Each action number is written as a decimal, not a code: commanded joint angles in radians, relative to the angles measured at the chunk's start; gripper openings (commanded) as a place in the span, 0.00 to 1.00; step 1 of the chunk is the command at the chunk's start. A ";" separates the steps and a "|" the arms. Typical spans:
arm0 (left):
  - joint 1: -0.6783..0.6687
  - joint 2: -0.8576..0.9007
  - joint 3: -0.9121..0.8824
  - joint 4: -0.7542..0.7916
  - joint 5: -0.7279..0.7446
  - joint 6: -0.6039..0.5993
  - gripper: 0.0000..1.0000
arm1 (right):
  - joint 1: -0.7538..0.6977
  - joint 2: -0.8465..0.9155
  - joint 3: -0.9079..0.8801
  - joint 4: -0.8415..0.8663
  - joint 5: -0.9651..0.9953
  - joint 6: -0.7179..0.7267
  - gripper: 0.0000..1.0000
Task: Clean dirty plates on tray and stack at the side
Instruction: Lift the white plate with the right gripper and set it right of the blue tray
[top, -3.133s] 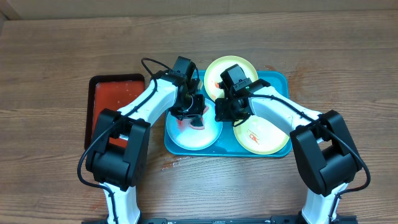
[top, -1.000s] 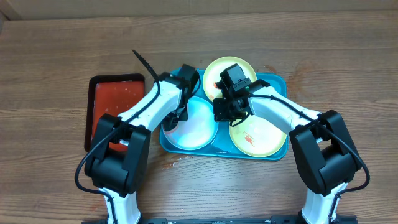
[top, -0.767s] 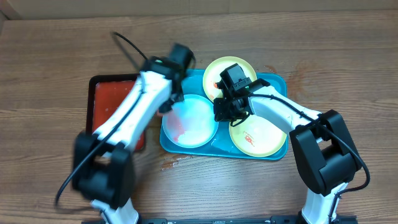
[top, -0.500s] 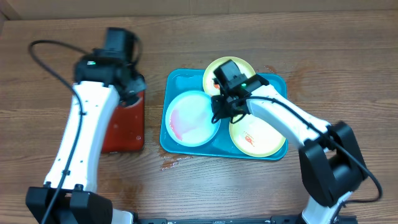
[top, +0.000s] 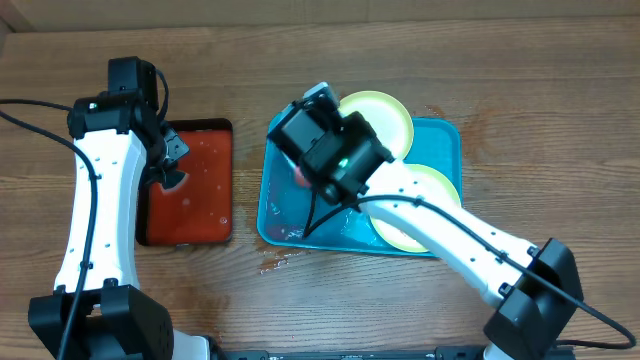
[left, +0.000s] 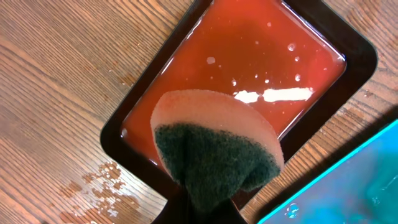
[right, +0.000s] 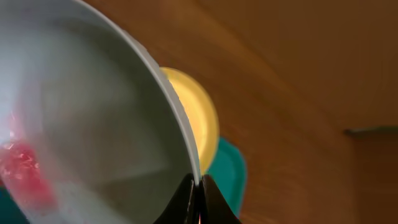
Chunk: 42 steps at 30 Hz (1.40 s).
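Observation:
My right gripper is shut on the rim of the light blue plate. The plate is lifted and tilted on edge, with a red smear inside it. In the overhead view my raised right arm hides most of that plate. Two yellow-green plates lie on the turquoise tray. My left gripper hangs over the red tray, shut on a sponge with its green scouring side towards the camera.
The red tray has a black rim and a wet, shiny floor. Water drops lie on the wooden table beside it, and more lie in front of the turquoise tray. A corner of the turquoise tray shows to the sponge's right.
My left arm swung left with the sponge, from the blue plate to above the red tray. My right gripper raised the blue plate off the turquoise tray and tilted it.

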 joint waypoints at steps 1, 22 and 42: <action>0.002 0.006 -0.010 0.004 0.007 0.006 0.04 | 0.047 -0.027 0.027 0.026 0.270 -0.164 0.04; 0.002 0.006 -0.010 0.010 0.007 0.006 0.04 | 0.153 -0.027 0.026 0.115 0.294 -0.421 0.04; 0.002 0.006 -0.010 0.006 0.008 0.006 0.04 | -0.554 -0.029 0.002 0.017 -1.221 -0.152 0.04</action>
